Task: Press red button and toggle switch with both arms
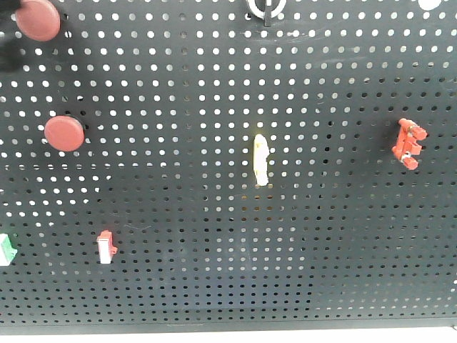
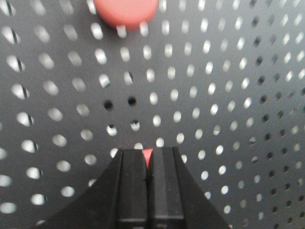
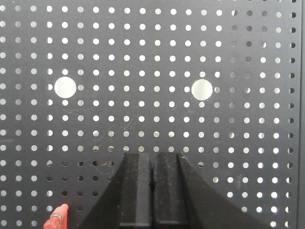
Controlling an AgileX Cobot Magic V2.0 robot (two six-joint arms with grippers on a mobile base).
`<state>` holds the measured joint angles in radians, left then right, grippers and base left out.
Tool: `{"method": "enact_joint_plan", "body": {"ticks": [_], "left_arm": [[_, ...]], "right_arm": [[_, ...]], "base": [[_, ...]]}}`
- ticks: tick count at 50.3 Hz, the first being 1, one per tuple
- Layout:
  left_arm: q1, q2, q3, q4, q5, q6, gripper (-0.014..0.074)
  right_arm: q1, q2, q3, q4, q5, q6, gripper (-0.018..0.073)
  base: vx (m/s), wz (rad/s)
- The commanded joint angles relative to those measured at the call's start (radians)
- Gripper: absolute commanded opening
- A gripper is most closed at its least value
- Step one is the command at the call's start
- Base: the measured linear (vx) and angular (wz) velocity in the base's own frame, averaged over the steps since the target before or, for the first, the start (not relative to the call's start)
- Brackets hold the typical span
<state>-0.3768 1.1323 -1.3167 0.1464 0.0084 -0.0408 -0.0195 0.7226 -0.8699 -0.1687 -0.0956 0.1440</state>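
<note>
On the black pegboard (image 1: 214,214), two round red buttons sit at the left: one at the top corner (image 1: 39,18), one lower (image 1: 64,133). The toggle switch (image 1: 265,8), a white ring with a black lever, is cut off by the top edge. In the left wrist view my left gripper (image 2: 147,153) is shut close to the board. A sliver of red (image 2: 147,155) shows just behind its tips, and another red button (image 2: 125,10) lies above. My right gripper (image 3: 152,156) is shut, facing bare board. The toggle switch is out of both wrist views.
A pale yellow rocker (image 1: 261,160) stands mid-board and a red ridged clip switch (image 1: 408,143) at the right, its tip also in the right wrist view (image 3: 56,217). A small red-white switch (image 1: 106,247) and a green-white one (image 1: 6,250) sit lower left. Two large round holes (image 3: 65,88) (image 3: 201,89) lie above the right gripper.
</note>
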Motion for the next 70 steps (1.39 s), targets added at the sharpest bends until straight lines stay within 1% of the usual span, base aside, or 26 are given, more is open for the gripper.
{"method": "enact_joint_plan", "body": {"ticks": [1,11,29,35,45,51,63,70], "left_arm": [[-0.005,0.003,-0.037,-0.011,-0.067,-0.032,0.0002],[-0.005,0.025,-0.037,-0.01,-0.081,-0.03,0.0002],[-0.005,0.058,-0.037,-0.01,-0.072,-0.03,0.0002],[-0.005,0.052,-0.037,-0.014,-0.049,-0.031,0.0002],[-0.005,0.024,-0.037,-0.065,0.028,-0.031,0.0002],[-0.005,0.013,-0.037,-0.064,0.054,-0.031,0.0002],[-0.005,-0.046,-0.037,-0.063,0.051,-0.027,0.0002],[-0.005,-0.093,-0.037,-0.063,0.076,-0.027,0.0002]], "right_arm": [[-0.004,0.003,-0.033,-0.007,-0.078,-0.002,0.0],[-0.004,0.003,-0.033,-0.007,-0.078,-0.002,0.0],[-0.004,0.003,-0.033,-0.007,-0.078,-0.002,0.0],[-0.004,0.003,-0.033,-0.007,-0.078,-0.002,0.0],[-0.004,0.003,-0.033,-0.007,-0.078,-0.002,0.0],[-0.004,0.003,-0.033,-0.007,-0.078,-0.002,0.0],[-0.004,0.003,-0.033,-0.007,-0.078,-0.002,0.0],[-0.004,0.003,-0.033,-0.007,-0.078,-0.002,0.0]], "base": [[0.0,0.0],[0.0,0.0],[0.0,0.0],[0.0,0.0],[0.0,0.0],[0.0,0.0],[0.0,0.0],[0.0,0.0]]}}
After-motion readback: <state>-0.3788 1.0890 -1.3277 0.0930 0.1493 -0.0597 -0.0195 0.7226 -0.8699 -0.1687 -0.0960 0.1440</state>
